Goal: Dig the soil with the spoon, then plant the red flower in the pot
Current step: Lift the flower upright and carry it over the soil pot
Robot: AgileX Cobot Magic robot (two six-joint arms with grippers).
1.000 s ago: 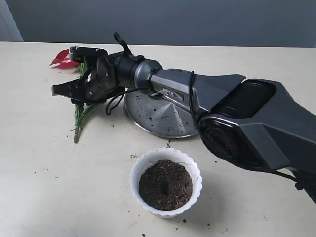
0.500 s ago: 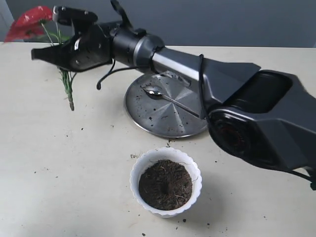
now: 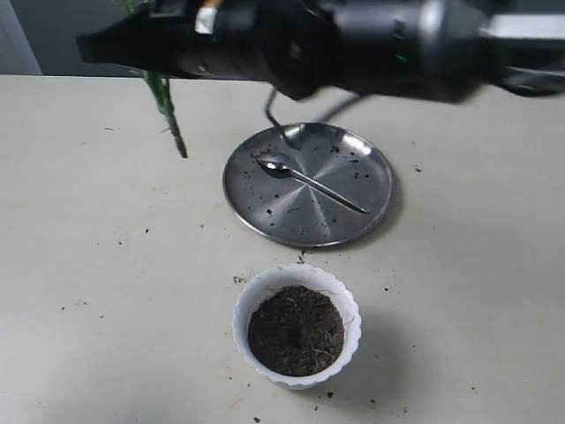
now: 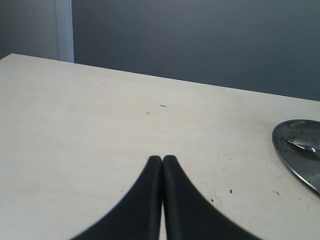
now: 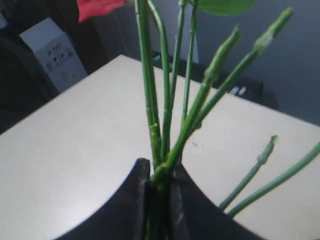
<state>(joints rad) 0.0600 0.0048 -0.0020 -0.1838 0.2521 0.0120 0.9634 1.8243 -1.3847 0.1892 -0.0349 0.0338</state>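
My right gripper (image 3: 97, 46) reaches across the top of the exterior view, blurred, and is shut on the green stems (image 5: 161, 150) of the red flower (image 5: 100, 7). Those stems (image 3: 168, 110) hang free above the table, left of the steel plate (image 3: 357, 163). The red spathes are above the exterior view's top edge. The spoon (image 3: 313, 184) lies on the plate. The white pot (image 3: 243, 305) stands nearer the front, with the soil (image 3: 296, 331) in it and a small hollow in the soil's middle. My left gripper (image 4: 162, 159) is shut with nothing in it, well above bare table.
Dark soil crumbs speckle the plate and the table around the pot. The plate's rim (image 4: 295, 155) shows beside my left gripper. The right arm spans the top of the exterior view.
The right gripper closed on the flower's stems and lifted the flower off the table. The stems now hang higher and further right, nearer the plate.
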